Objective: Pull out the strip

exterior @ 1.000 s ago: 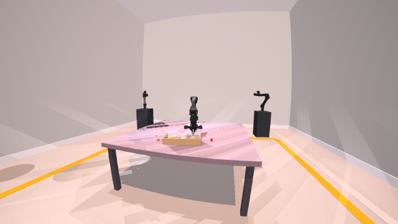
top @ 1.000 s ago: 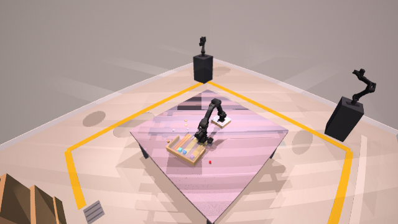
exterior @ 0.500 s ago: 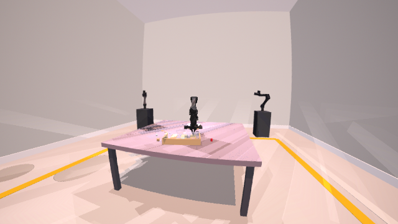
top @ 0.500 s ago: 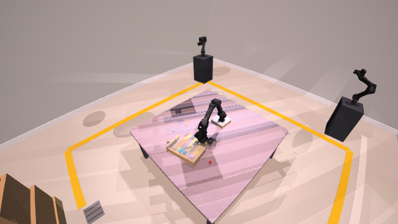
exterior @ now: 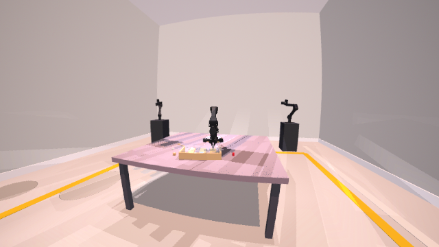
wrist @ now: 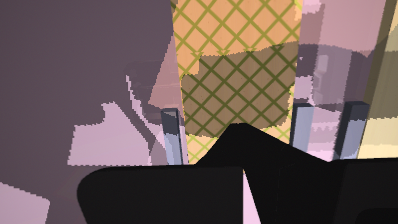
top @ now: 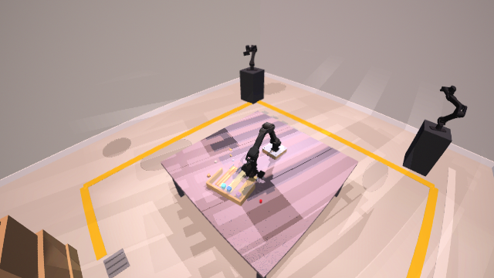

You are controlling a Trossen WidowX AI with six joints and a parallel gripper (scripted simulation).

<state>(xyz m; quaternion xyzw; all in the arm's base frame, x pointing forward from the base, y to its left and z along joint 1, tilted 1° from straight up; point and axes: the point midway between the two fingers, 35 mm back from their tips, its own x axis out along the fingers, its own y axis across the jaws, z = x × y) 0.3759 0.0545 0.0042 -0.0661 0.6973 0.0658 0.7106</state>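
Note:
My gripper [top: 252,176] [exterior: 212,148] [wrist: 237,131] is shut and empty, pointing down at the arm-side end of the low wooden tray [top: 225,194] [exterior: 193,156]. In the wrist view a strip with a crosshatch pattern [wrist: 240,30] runs up from beneath the fingertips, with a dark shadow across it. A pale yellow strip [wrist: 387,140] lies to its right. In the tray, a cyan piece [top: 223,186], a blue piece [top: 228,188] and a purple piece [top: 238,194] stand near the front rim. I cannot make out a label on any of them.
Upright blue-grey posts [wrist: 171,137] [wrist: 301,130] [wrist: 352,132] flank the strips. A red piece [top: 260,201] [exterior: 233,154] and an orange piece [top: 208,175] [exterior: 174,154] lie outside the tray. Several small pieces lie behind it. Two other arms stand on black pedestals [top: 252,86] [top: 428,148] off the table.

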